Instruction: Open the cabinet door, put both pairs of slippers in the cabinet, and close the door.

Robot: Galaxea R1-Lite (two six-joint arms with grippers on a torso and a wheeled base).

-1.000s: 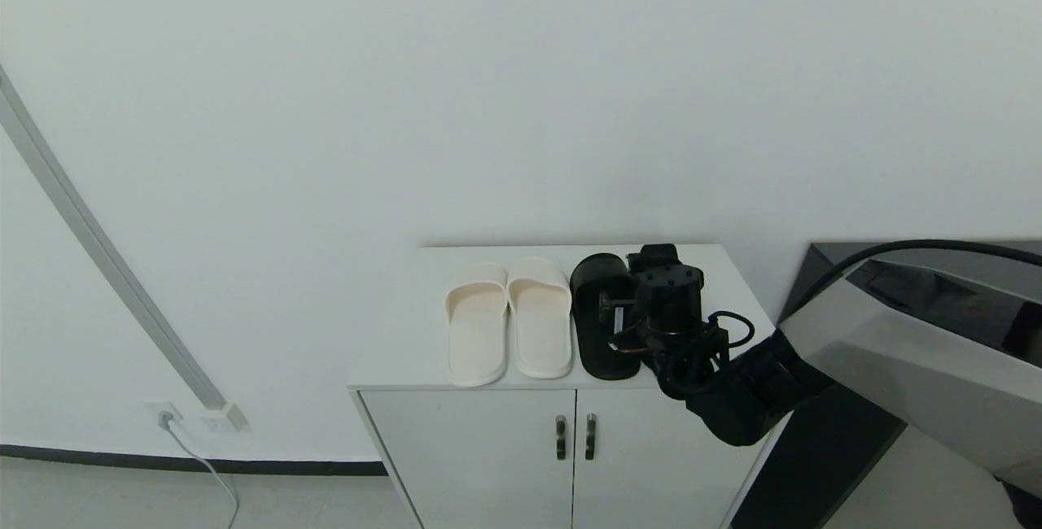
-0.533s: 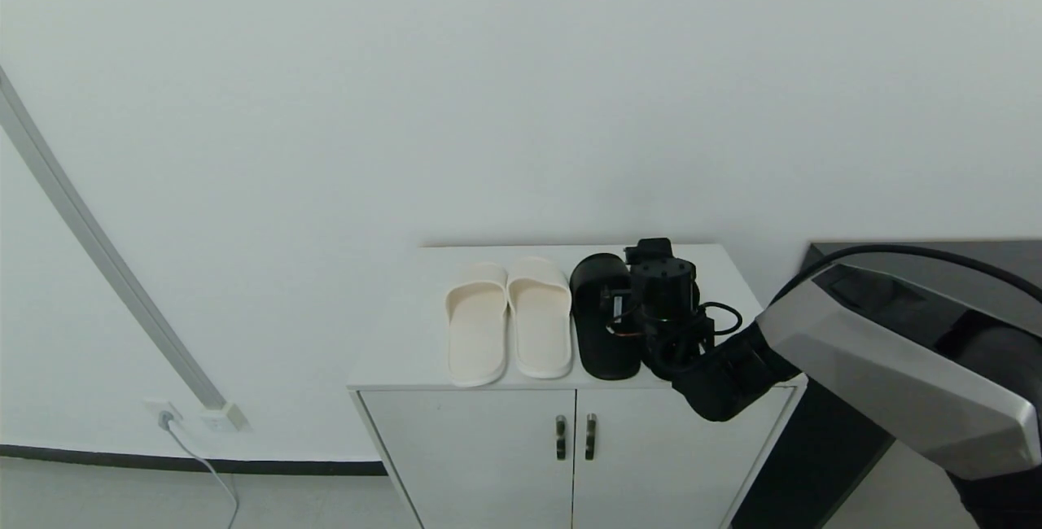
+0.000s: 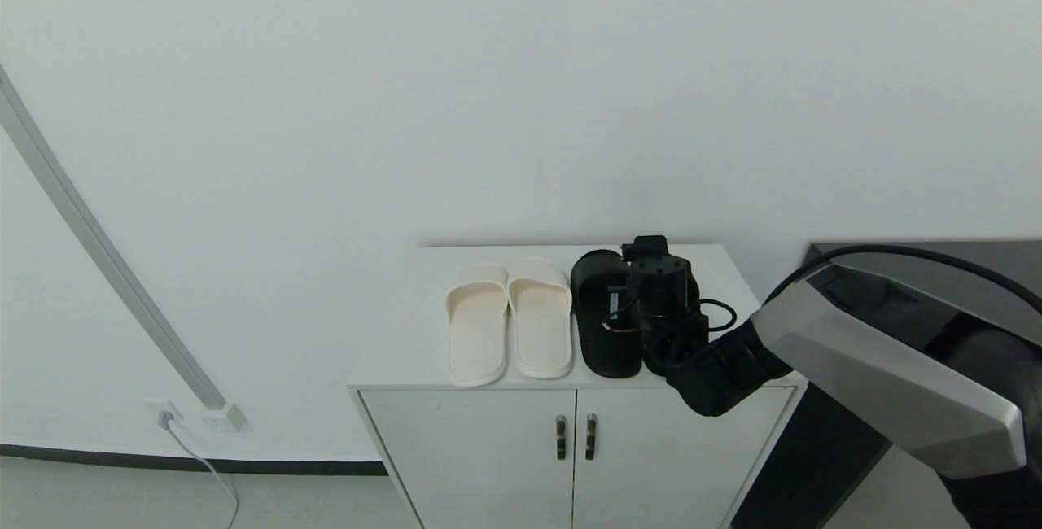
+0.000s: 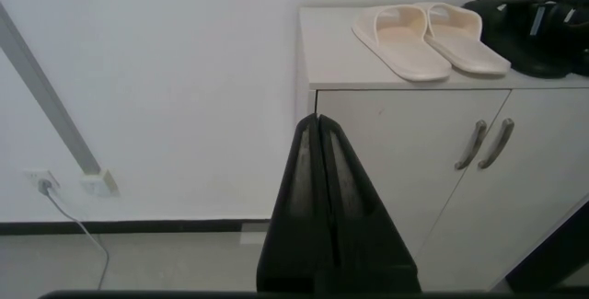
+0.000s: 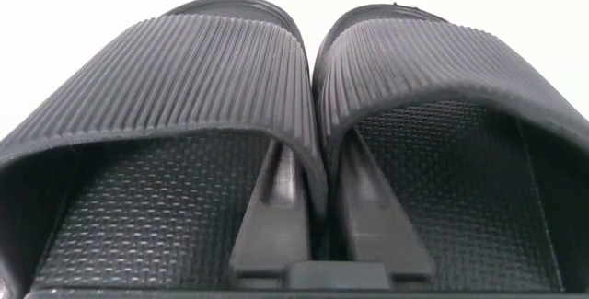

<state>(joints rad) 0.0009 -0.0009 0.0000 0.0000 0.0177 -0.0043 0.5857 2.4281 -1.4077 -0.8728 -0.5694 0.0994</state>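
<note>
A white cabinet (image 3: 403, 354) stands against the wall with both doors shut, their two handles (image 3: 575, 436) side by side at the middle. On its top lie a cream pair of slippers (image 3: 509, 321) and, to the right of them, a black pair of slippers (image 3: 604, 325). My right gripper (image 5: 316, 156) has one finger under each ribbed black strap and is shut on the two inner walls that touch. Its wrist (image 3: 663, 301) sits over the right black slipper. My left gripper (image 4: 318, 122) hangs shut in front of the cabinet's left corner, low and away from the doors.
A grey conduit (image 3: 98, 244) runs slantwise down the wall to a socket with a cable (image 3: 167, 417) left of the cabinet. A dark unit (image 3: 822, 448) stands a little way off the cabinet's right side. Open floor lies left of the cabinet.
My right arm has pushed forward over the cabinet top, sliding the gripper deeper into the black slippers. The slippers and the doors have stayed put.
</note>
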